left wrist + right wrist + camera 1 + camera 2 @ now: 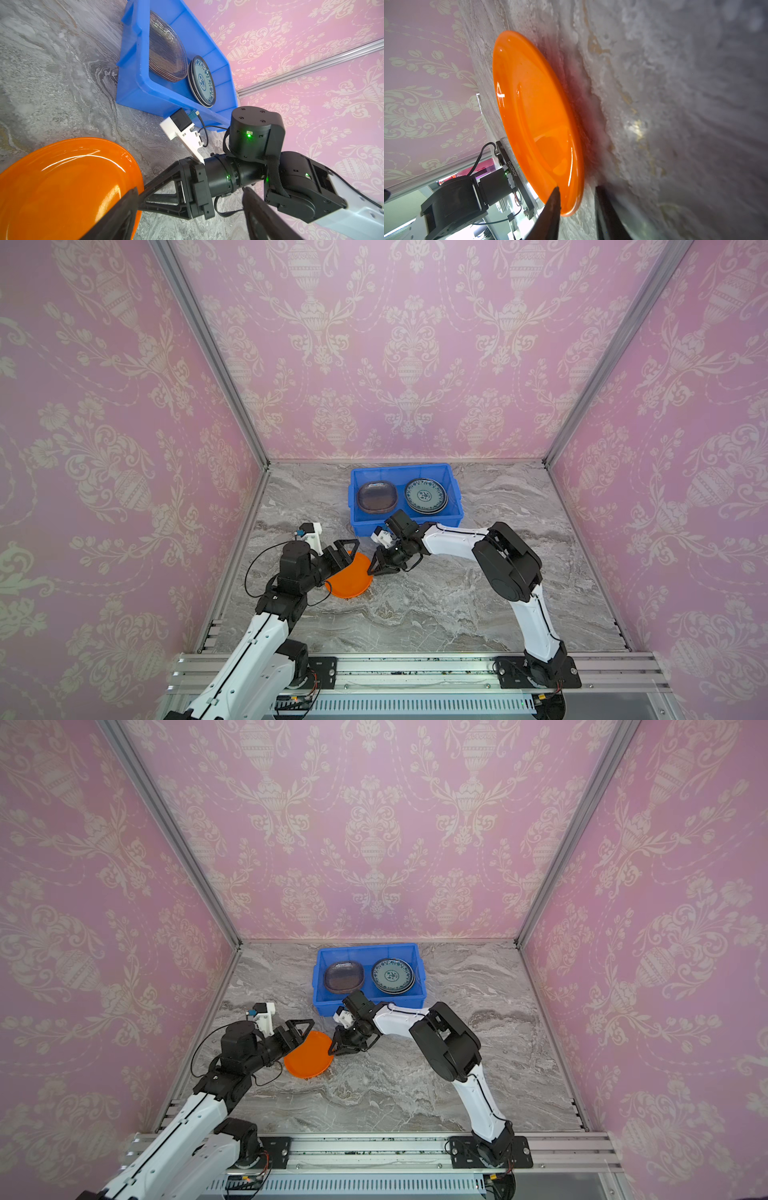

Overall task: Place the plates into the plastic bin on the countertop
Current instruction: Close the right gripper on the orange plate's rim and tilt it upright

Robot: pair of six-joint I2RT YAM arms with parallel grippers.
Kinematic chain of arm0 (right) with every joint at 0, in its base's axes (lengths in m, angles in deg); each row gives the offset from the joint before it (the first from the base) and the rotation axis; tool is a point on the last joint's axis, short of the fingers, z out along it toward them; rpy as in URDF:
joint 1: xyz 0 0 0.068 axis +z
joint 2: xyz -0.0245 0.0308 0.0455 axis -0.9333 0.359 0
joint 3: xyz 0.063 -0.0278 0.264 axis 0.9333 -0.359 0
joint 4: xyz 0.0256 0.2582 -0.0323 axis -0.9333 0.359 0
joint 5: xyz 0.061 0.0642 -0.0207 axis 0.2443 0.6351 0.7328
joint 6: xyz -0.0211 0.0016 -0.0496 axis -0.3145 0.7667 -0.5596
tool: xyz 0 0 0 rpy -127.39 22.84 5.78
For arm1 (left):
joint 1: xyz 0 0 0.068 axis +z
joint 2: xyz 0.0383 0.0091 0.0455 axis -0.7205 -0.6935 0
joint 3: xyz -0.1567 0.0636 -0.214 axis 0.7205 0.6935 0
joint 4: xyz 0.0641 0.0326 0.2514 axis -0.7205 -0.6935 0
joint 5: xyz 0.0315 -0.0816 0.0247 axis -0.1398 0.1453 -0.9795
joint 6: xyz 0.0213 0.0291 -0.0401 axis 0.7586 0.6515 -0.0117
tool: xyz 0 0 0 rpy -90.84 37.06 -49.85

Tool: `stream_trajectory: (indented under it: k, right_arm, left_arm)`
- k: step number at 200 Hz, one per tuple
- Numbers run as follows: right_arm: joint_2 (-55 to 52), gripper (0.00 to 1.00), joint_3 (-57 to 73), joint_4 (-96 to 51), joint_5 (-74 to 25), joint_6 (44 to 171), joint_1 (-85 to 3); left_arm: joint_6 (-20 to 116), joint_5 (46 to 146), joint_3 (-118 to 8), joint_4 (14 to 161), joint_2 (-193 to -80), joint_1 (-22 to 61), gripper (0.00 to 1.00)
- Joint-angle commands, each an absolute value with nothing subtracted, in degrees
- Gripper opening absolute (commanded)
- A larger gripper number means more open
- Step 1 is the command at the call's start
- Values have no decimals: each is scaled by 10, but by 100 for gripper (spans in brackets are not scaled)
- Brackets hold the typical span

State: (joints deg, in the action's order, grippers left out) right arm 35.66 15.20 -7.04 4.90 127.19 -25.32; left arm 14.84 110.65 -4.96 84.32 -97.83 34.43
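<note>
The orange plate (351, 578) lies on the desk (457, 605) short of the blue bin (449, 519), the left pincer (338, 560) spread wide well above it, touching nothing, while the right pincer (374, 566), half-spread, straddles the plate's rim, not yet pinching.

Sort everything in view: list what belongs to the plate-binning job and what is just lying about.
Job: orange plate, blue bin, glass plate stack and floral plate stack inside it, countertop.
Just there: pink wallpaper, aluminium rails.
</note>
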Motion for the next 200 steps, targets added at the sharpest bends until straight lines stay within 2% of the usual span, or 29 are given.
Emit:
stream_trajectory:
  k: [1,101,182,200]
  right_arm:
    - [378,28,172,-52,53,1270,-252]
    - [386,18,187,-53,52,1269,-253]
    - [359,0,170,-74,49,1266,-254]
    - [349,0,165,-76,44,1265,-254]
  left_arm:
    - [143,1119,-42,850,-977,349,81]
    - [152,1120,-41,855,-998,350,81]
    - [168,1120,-54,849,-1013,351,81]
    - [179,1118,-67,840,-1020,351,81]
